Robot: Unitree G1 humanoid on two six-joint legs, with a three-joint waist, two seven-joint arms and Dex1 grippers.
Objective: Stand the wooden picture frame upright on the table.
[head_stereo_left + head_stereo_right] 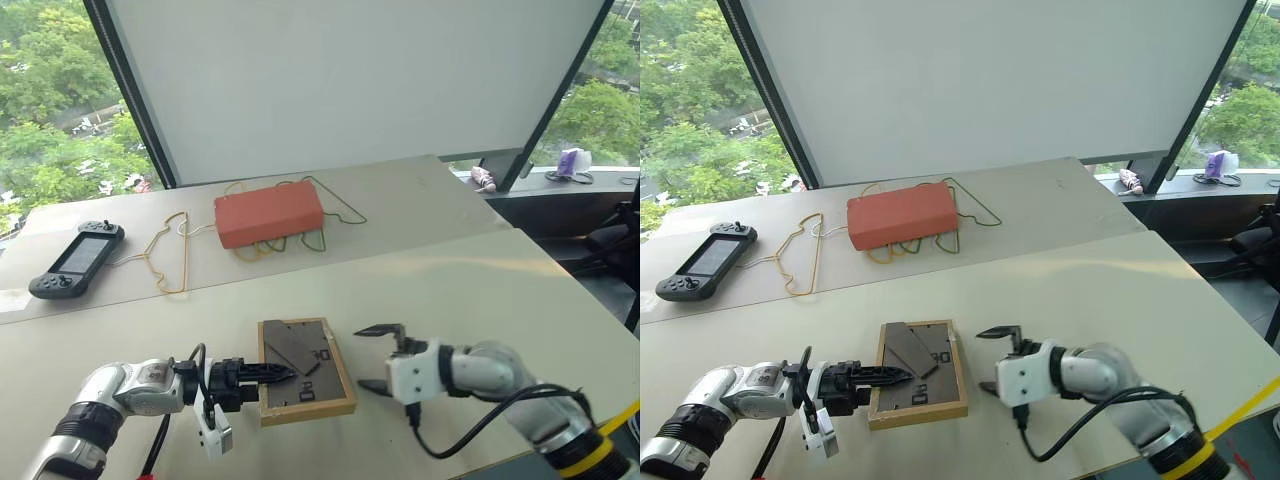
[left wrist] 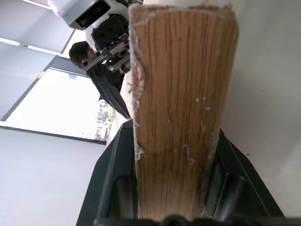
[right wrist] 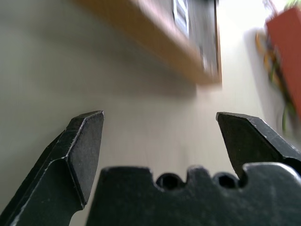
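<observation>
Currently the frame [image 1: 305, 370] is held roughly flat above the tabletop [image 1: 470, 290], grey back panel up, prop folded against it, near the front edge between the two arms.

Left arm: reaches in low from the left, forearm about level, left tool [image 1: 268, 375] pointing to the right across the frame's left rail. Its fingers are narrowed onto that rail; the left wrist view shows the raw wood edge [image 2: 181, 117] clamped between the two black fingers [image 2: 110, 188].

Right arm: comes in from the right, elbow bent, wrist turned so the right tool [image 1: 380, 358] points left toward the frame's right rail. Jaws stand wide, one finger above the other, holding nothing, just beside the frame and not touching it. Right wrist view shows the frame's edge [image 3: 155, 40] ahead of the spread fingertips [image 3: 87, 141].

Farther back: orange-red box [image 1: 268, 213] on wire hangers [image 1: 170, 262], and a game controller [image 1: 77, 259] at far left.
</observation>
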